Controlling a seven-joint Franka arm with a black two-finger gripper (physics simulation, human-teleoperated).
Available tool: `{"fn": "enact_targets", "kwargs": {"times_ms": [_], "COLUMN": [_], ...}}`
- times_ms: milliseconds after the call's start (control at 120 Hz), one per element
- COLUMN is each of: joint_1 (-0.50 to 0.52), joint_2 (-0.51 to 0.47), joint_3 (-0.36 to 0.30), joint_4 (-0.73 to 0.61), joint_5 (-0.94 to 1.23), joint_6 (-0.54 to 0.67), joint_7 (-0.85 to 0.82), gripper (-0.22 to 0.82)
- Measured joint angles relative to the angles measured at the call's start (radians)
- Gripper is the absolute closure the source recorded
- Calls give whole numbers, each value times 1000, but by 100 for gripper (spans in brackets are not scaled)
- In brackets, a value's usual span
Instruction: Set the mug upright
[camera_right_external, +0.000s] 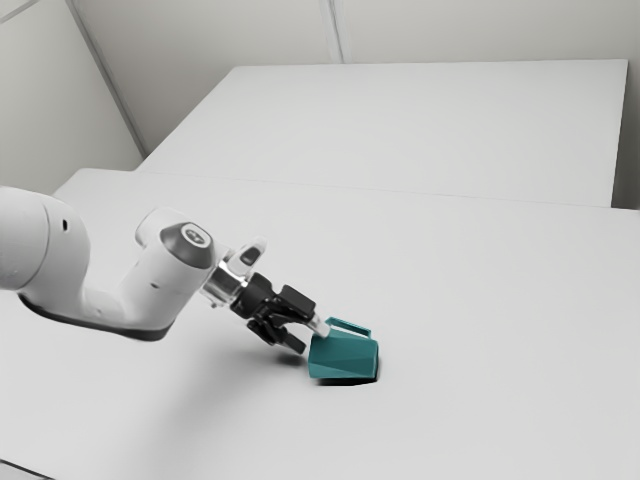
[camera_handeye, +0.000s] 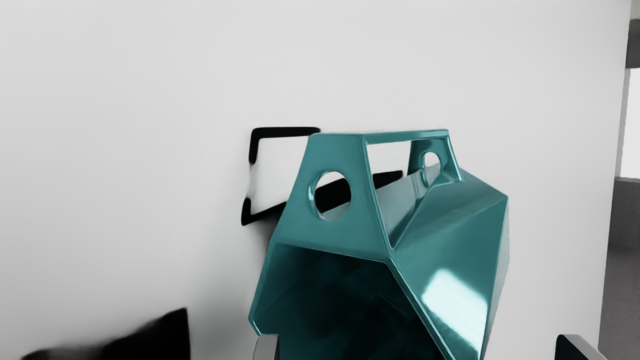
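The teal faceted mug (camera_right_external: 343, 356) lies on its side on the white table, its handle up and its mouth toward my hand. My black gripper (camera_right_external: 312, 338) is right beside it, at its mouth end, fingers apart. In the wrist view the mug (camera_handeye: 440, 215) shows its dark opening and its handle with round holes. The open gripper (camera_handeye: 417, 347) has one fingertip at the edge of the mouth and the other off to the mug's outer side, with a gap between. Whether the near fingertip touches the mug, I cannot tell.
The white table (camera_right_external: 480, 290) extends around the mug, and another white surface (camera_right_external: 400, 125) stands behind it. Dark shadows of the hand and handle fall on the tabletop in the wrist view.
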Motion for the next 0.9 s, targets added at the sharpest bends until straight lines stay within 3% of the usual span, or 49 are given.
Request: {"fn": "enact_targets", "kwargs": {"times_ms": [900], "joint_1": [-9], "joint_2": [36], "joint_3": [-3], "joint_4": [-33], "joint_5": [-232], "joint_6": [-76], "joint_7": [327], "gripper": [0]}}
